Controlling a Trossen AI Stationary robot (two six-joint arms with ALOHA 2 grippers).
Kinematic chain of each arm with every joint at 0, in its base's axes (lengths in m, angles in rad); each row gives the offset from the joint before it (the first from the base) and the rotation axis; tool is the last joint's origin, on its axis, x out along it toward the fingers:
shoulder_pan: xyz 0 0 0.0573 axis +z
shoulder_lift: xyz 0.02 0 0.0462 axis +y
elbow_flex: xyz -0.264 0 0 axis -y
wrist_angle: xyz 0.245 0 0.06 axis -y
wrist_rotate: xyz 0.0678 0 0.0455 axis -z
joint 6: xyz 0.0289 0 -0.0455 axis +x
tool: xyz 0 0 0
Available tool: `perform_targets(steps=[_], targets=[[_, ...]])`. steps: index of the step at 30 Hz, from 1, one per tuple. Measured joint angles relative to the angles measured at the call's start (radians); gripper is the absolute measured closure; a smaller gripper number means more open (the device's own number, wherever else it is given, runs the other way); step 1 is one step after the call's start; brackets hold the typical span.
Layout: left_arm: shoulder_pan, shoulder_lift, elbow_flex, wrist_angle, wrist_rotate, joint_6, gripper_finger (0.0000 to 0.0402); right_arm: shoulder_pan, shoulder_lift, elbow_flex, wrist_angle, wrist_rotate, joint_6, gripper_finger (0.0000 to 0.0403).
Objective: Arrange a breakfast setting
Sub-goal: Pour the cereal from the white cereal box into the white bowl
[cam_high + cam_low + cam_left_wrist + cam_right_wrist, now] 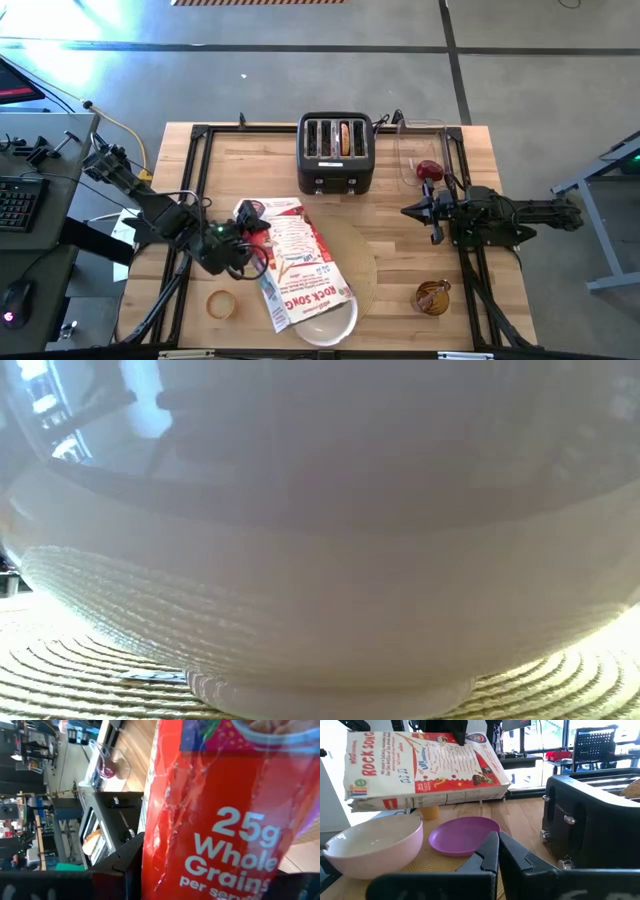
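My left gripper (248, 232) holds a red and white cereal box (300, 262), which hangs over the round tan mat (365, 262). The box's free end reaches over the white bowl (375, 845), whose foot stands on the mat (60, 675). A small purple plate (465, 835) sits on the mat beside the bowl. An amber glass cup (433, 297) stands at the near right. A small tan cup stands at the near left. A red fruit (429, 170) rests in a clear container. My right gripper (408, 211) waits shut at the right. No spoon shows. My left gripper pinches the cereal box between its two fingers at the end nearest the left arm (258, 222), coming slantwise from the table's left. One dark finger (127, 865) lies beside the red front (165, 850). The box is lifted clear, lying almost level, its free end (355, 770) over the bowl.
A black toaster (337, 152) stands at the far middle with something tan in one slot (345, 138). Black frame rails (465, 250) run along the table's sides. Bare wood (250, 165) lies between the toaster and the left rail.
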Motion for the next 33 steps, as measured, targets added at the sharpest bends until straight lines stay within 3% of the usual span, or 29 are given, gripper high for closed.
perform_targets(steps=[14, 33], targets=[[-0.058, 0.0, 0.0, -0.073, -0.003, -0.023, 0.0241, 0.0, 0.0, 0.0, 0.0, -0.005, 0.0, 0.0403], [-0.064, 0.0, 0.0, -0.057, -0.036, 0.116, 0.0241, 0.0, 0.0, 0.0, 0.0, -0.004, 0.0, 0.0403]])
